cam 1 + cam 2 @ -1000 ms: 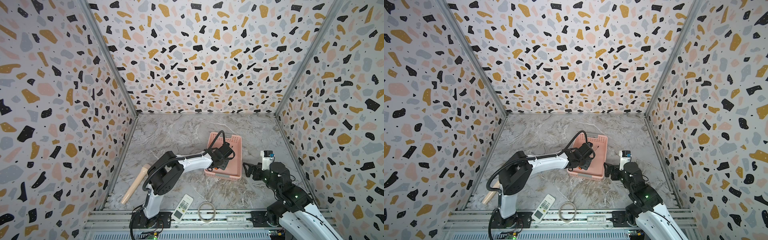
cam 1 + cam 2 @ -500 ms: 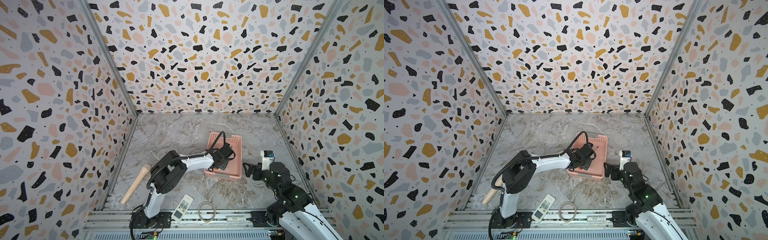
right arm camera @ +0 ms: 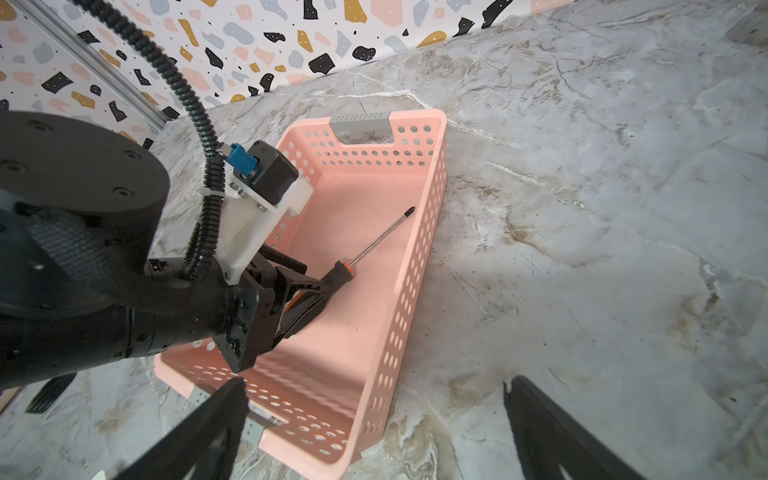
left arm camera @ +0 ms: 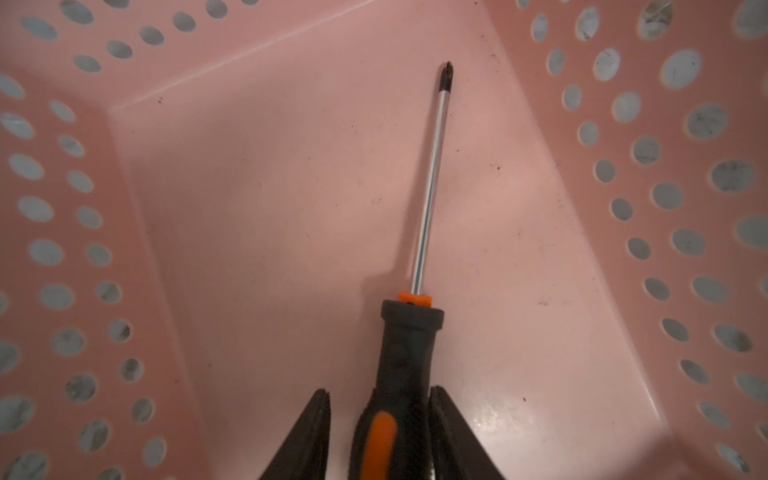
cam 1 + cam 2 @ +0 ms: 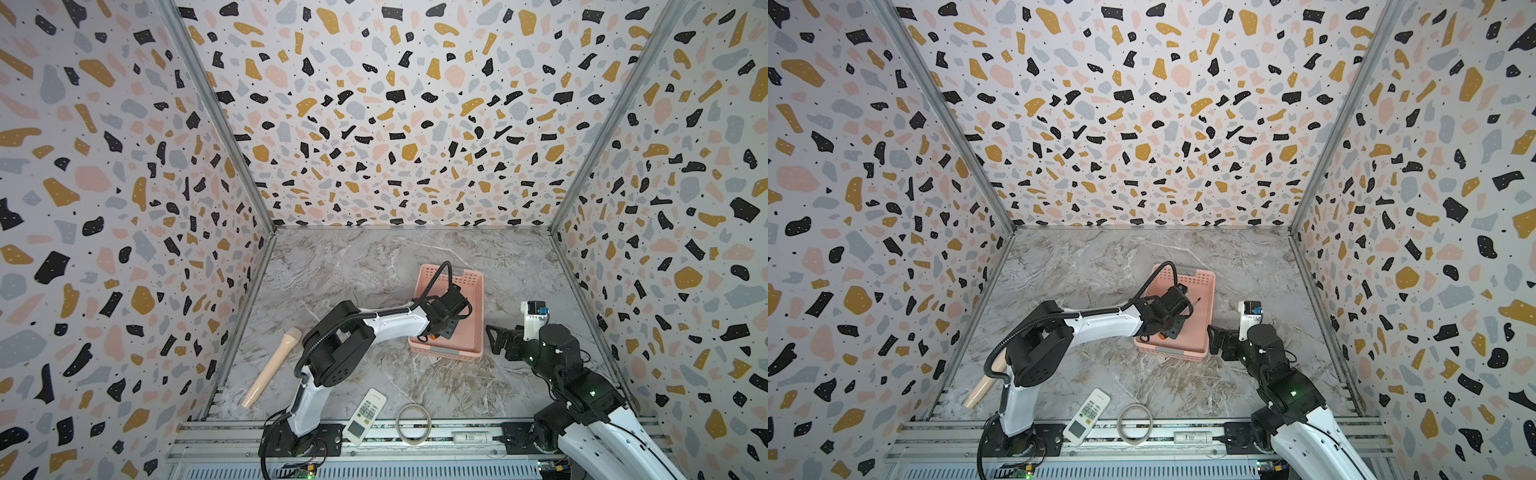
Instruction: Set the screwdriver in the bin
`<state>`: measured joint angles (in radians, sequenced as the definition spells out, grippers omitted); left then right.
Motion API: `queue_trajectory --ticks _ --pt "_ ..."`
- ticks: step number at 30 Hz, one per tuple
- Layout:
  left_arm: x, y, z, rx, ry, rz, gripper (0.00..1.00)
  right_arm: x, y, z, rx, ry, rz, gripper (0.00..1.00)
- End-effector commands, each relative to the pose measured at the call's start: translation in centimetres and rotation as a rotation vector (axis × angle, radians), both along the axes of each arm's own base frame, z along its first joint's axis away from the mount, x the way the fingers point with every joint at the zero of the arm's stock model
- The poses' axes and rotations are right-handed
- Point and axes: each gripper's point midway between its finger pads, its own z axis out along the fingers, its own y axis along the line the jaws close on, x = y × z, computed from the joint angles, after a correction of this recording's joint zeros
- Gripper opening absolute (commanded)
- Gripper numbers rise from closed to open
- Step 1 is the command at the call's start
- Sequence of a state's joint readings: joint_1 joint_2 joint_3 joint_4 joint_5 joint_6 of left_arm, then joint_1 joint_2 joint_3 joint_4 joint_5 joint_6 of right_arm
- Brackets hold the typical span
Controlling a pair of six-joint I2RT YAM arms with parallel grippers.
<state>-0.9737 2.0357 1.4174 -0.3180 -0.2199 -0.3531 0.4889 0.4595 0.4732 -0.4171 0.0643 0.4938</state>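
Counted on the bench (image 5: 353, 266): one bin (image 3: 415, 291), one screwdriver (image 4: 409, 336), one beige wooden stick (image 5: 272, 365), one white remote control (image 5: 365, 415), one thin ring (image 5: 413, 404). Plus one small white cylinder (image 5: 473, 436) on the front rail (image 5: 216, 436). Two arms, two grippers.

Screwdriver: lies inside the bin, flat on the pink floor, with the handle toward the near end and the shaft pointing away. Ends with the tip near the bin's right-hand wall in both top views, well short of the far end wall.

Left arm (image 5: 395, 322): rises from its base at the front left and bends at a raised elbow. Runs the white forearm across to the bin and dips the wrist over the near-left part of it.

Left gripper (image 4: 378, 390): straddles the black-and-orange handle, slightly parted. Shows, in the left wrist view, a strip of pink floor between one finger (image 4: 307, 440) and the handle. Sits with the other finger touching or just beside the handle; cannot tell which.

Right arm (image 5: 582, 390): folds low at the front right, wrist raised.

Right gripper (image 5: 494, 338): points at the bin's near-right corner from just beside it. Stands spread wide, holding nothing.

Wooden stick: lies by the left wall, well apart from the bin. Remote control and ring: rest at the bench's front edge, between the two arm bases.
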Motion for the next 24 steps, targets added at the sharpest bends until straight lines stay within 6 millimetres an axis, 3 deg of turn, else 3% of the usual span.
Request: queue_trajectory --ticks 1,6,10,16,20,24 --pt "0.8 -1.0 2.0 -0.020 -0.048 -0.012 0.46 0.1 0.0 0.3 0.016 -0.015 -0.009 0.99" --pt "0.9 -1.3 3.4 -0.038 -0.063 -0.020 0.48 0.1 0.0 0.4 0.023 -0.018 -0.010 0.99" --pt "1.2 -1.3 5.8 -0.049 -0.094 -0.030 0.61 0.0 0.1 0.5 0.027 -0.020 -0.006 0.99" --pt "1.6 -0.6 12.0 -0.114 -0.183 -0.032 0.90 0.0 0.2 0.5 0.030 -0.020 -0.001 0.99" --pt "1.9 1.3 16.5 -0.170 -0.265 -0.006 0.97 -0.1 0.2 0.6 0.032 -0.022 0.002 0.99" --pt "2.2 5.4 21.5 -0.252 -0.422 0.072 1.00 -0.3 0.3 0.7 0.040 -0.024 0.010 0.99"
